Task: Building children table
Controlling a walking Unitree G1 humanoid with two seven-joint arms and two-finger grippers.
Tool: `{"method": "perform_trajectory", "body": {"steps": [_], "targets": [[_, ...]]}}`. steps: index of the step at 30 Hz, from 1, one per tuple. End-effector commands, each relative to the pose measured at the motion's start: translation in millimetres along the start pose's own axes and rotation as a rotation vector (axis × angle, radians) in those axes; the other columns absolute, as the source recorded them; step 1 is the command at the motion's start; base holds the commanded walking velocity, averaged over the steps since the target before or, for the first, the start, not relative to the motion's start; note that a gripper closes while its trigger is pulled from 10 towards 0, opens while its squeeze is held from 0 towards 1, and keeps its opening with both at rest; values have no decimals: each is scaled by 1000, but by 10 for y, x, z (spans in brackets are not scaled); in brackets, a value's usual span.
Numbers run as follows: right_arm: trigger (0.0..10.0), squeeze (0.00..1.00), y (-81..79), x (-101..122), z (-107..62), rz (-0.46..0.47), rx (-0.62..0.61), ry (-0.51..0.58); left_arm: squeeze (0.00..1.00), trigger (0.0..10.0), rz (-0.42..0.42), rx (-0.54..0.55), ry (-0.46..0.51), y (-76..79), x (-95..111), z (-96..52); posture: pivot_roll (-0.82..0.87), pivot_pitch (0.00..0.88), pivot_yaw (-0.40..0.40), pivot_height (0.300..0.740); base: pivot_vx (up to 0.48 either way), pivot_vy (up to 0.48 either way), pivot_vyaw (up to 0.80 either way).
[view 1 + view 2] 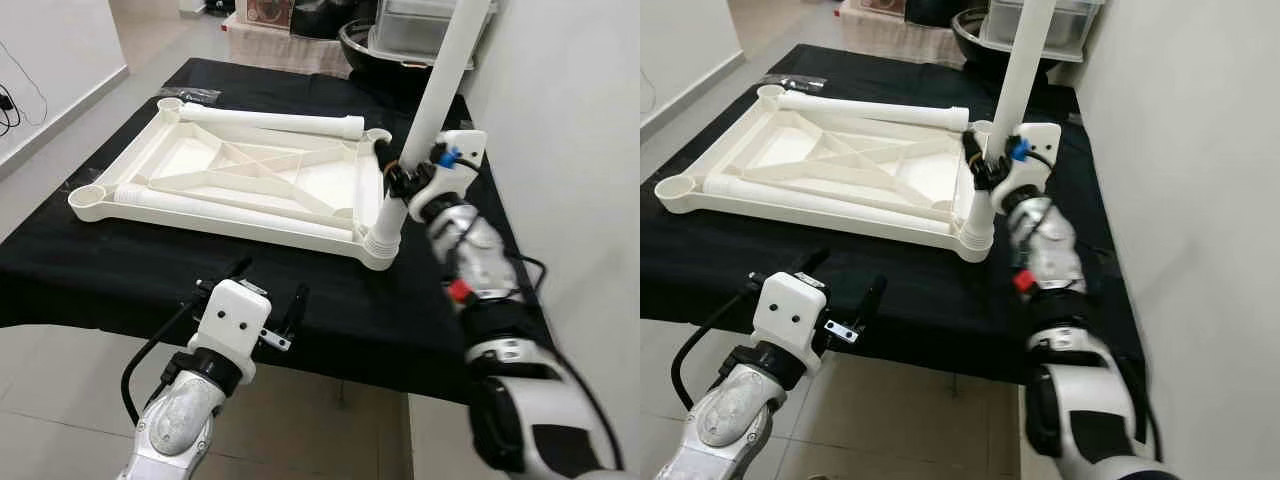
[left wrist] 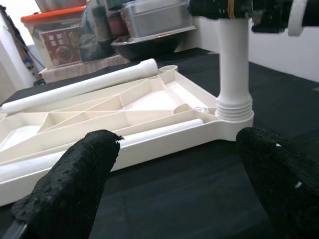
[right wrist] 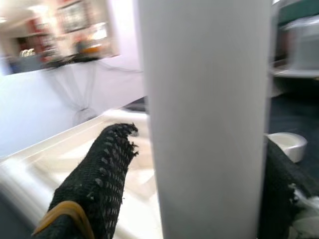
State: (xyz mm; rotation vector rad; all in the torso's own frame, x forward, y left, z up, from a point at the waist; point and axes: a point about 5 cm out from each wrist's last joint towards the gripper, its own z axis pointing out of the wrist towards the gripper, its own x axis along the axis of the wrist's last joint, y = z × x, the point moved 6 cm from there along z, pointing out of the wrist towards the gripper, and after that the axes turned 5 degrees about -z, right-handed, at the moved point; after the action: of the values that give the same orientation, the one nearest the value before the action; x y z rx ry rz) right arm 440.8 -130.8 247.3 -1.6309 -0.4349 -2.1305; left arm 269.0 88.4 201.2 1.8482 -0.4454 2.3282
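A cream plastic table top lies upside down on the black-covered table. One white leg stands upright in its near right corner socket. My right gripper is shut on this leg partway up, well above the socket; the leg shows between its fingers. Two more white legs lie flat on the top, along its far and near sides. My left gripper is open at the table's near edge, apart from the top, its fingers spread wide.
A white wall runs close along the right side of the table. Beyond the far edge stand a dark bowl, a clear plastic box and a storage crate. Tiled floor lies below the near edge.
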Motion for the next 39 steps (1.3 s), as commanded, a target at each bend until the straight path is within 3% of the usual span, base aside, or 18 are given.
{"method": "perform_trajectory", "body": {"steps": [1,6,8,15,16,17,23,26,28,29,31,32,33,34,35,36,37,39], "targets": [[10000,0,-172,-86,-12,42,152,-40,0,10000,-9,-10,-4,41,-23,-8,144,73,-106,740,0,0,0],[10000,0,-468,-141,-64,62,435,-99,0,10000,-8,-12,-1,54,-19,-6,157,76,-112,740,0,0,0],[10000,0,-686,-202,-131,58,635,-156,0,10000,-7,-10,3,48,-3,-6,166,79,-115,740,0,0,0],[10000,0,-933,-255,-72,-4,769,-200,0,10000,-9,-14,2,64,11,-36,174,88,-124,740,0,0,0],[1922,0,-958,-239,-38,3,763,-190,0,10000,-10,-13,1,65,8,-38,174,86,-123,740,0,0,0],[0,0,-976,-221,-8,15,753,-177,0,10000,-10,-13,-1,67,3,-39,174,88,-124,740,0,0,0],[0,0,-911,-191,99,32,638,-141,0,10000,-10,-11,-3,64,-8,-34,169,90,-123,740,0,0,0],[0,0,-735,-222,182,32,463,-141,0,10000,-9,-10,-4,59,-16,-26,166,90,-120,740,0,0,0],[0,0,-350,-351,221,14,120,-181,0,10000,-8,-13,-1,56,-18,-7,157,92,-110,740,0,0,0],[0,0,-350,-351,221,14,120,-181,0,10000,-8,-13,-1,56,-18,-7,157,92,-110,740,0,0,0],[0,0,-31,-440,154,-8,-161,-212,0,10000,-8,-17,0,57,-18,5,152,91,-105,740,0,0,0],[0,0,-31,-440,154,-8,-161,-212,0,10000,-8,-17,0,57,-18,5,152,91,-105,740,0,0,0],[0,0,179,-491,50,-24,-358,-233,0,10000,-8,-18,0,55,-20,8,148,92,-101,740,0,0,0],[0,0,179,-491,50,-24,-358,-233,0,10000,-8,-18,0,55,-20,8,148,92,-101,740,0,0,0],[0,0,421,-544,-241,-45,-734,-248,0,10000,-8,-23,-2,56,-28,7,142,93,-95,740,0,0,0],[0,0,421,-544,-241,-45,-734,-248,0,10000,-8,-23,-2,56,-28,7,142,93,-95,740,0,0,0],[0,0,426,-570,-392,-23,-889,-251,0,10000,-8,-25,-3,63,-32,5,152,93,-99,740,0,0,0],[0,0,403,-585,-408,-7,-911,-252,0,10000,-7,-25,-4,65,-33,4,152,93,-99,740,0,0,0]]}}
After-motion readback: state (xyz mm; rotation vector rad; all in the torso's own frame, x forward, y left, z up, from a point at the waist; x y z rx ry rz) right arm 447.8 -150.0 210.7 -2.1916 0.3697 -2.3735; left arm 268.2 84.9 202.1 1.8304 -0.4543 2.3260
